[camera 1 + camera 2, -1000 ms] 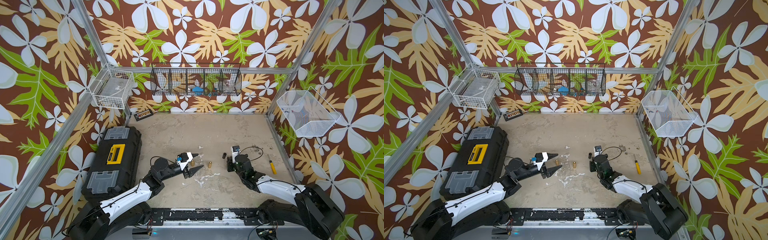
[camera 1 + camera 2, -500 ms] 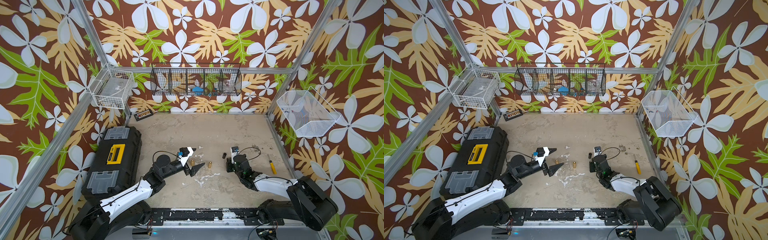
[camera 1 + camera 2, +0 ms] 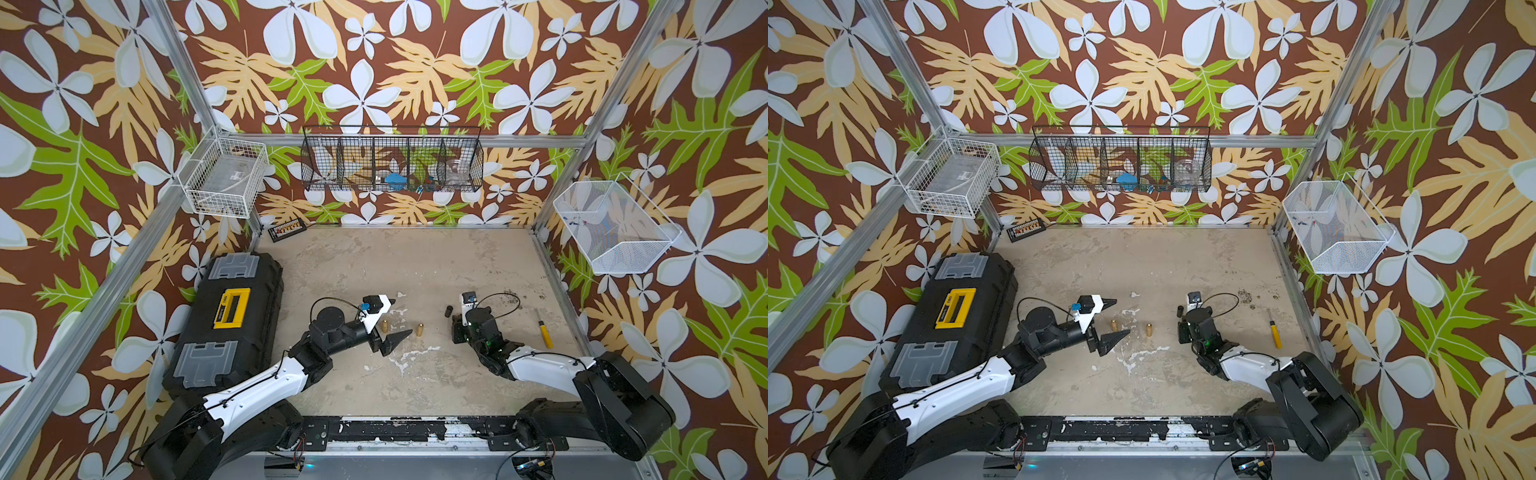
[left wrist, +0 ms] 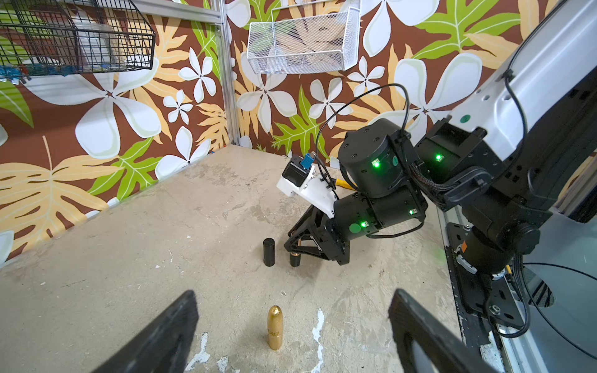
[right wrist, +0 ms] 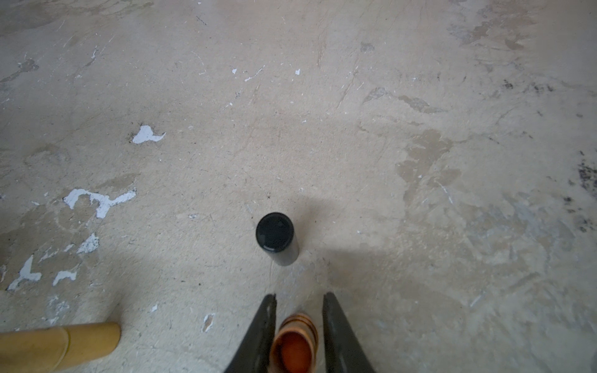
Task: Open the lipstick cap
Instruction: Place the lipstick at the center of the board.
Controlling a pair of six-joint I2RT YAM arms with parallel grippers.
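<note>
Right gripper (image 5: 299,295) straddles the uncapped lipstick (image 5: 294,345), which stands upright on the table (image 5: 420,97) with its coppery open top facing the wrist camera. One jaw appears to touch the tube while a sliver of table shows at the other, so it cannot be told whether the jaws are gripping it. The black cap (image 5: 277,237) stands upright on its own just beside the lipstick, clear of both jaws. The left wrist view shows the same separation, with cap (image 4: 268,252) and lipstick (image 4: 294,258) side by side under the right arm's fingers.

Left gripper (image 4: 294,292) hovers well above the table with its jaws spread wide and holds nothing. A gold tube (image 4: 275,327) stands upright and untouched on the table well below its fingers. In both top views a second gold tube (image 3: 420,329) stands just past that gripper's near fingertip, between the two arms.

By the look of it the job is essentially done, with the cap off and parked. What seems left is for the right arm to let go cleanly and lift away without knocking over the lipstick or the cap. Both gold tubes appear closed, and it cannot be judged from here whether they are part of the task.
</note>
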